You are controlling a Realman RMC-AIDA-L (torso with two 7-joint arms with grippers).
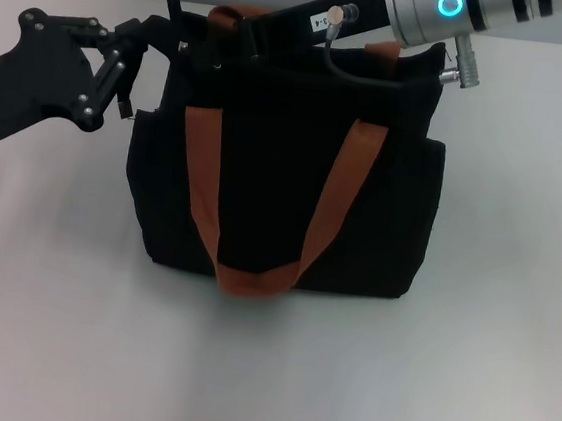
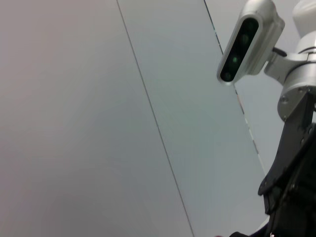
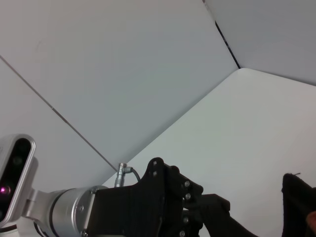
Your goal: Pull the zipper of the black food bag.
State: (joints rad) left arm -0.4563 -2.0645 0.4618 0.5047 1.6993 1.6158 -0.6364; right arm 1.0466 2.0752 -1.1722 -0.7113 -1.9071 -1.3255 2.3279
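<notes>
The black food bag (image 1: 272, 200) stands upright in the middle of the white table, one orange-brown strap (image 1: 203, 182) hanging in a loop down its front, the other at the top behind. My left gripper (image 1: 163, 42) is at the bag's top left corner, touching or very close to the top edge. It also shows in the right wrist view (image 3: 212, 212), beside a corner of the bag (image 3: 298, 197). My right gripper (image 1: 229, 39) reaches from the upper right across the bag's top, dark against the fabric. The zipper pull is hidden behind the right arm.
The white table (image 1: 485, 373) spreads out on all sides of the bag. A grey wall rises behind it. The left wrist view shows only the wall, the right arm's wrist camera (image 2: 249, 42) and the right gripper's black body (image 2: 291, 187).
</notes>
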